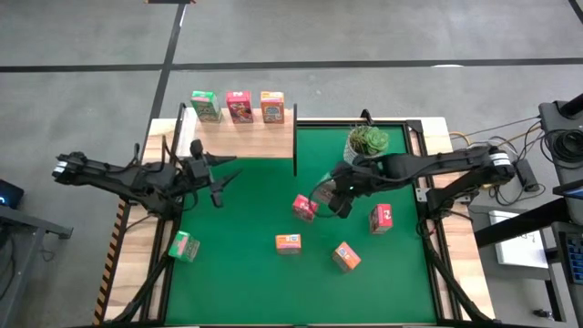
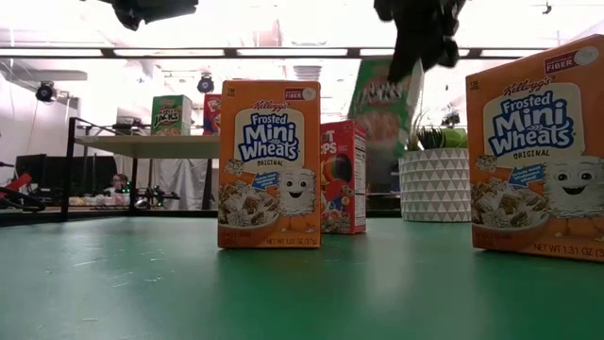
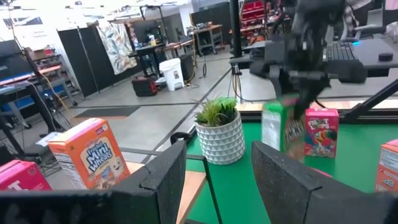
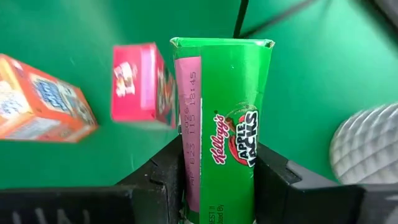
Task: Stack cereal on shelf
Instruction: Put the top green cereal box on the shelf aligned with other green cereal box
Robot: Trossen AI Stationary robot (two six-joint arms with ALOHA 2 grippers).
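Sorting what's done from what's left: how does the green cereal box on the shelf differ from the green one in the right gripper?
The green box on the shelf rests on the plank beside a pink and an orange box; the held green box sits between the right gripper's fingers, over the green mat. The shelf box is free of any gripper; the held one is clamped. Both are small green cereal boxes.

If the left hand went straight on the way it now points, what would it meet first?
Probably the white plant pot, which sits between the left hand's fingers in its wrist view. The green cereal box the right hand holds lies just beside that line; depth is unclear.
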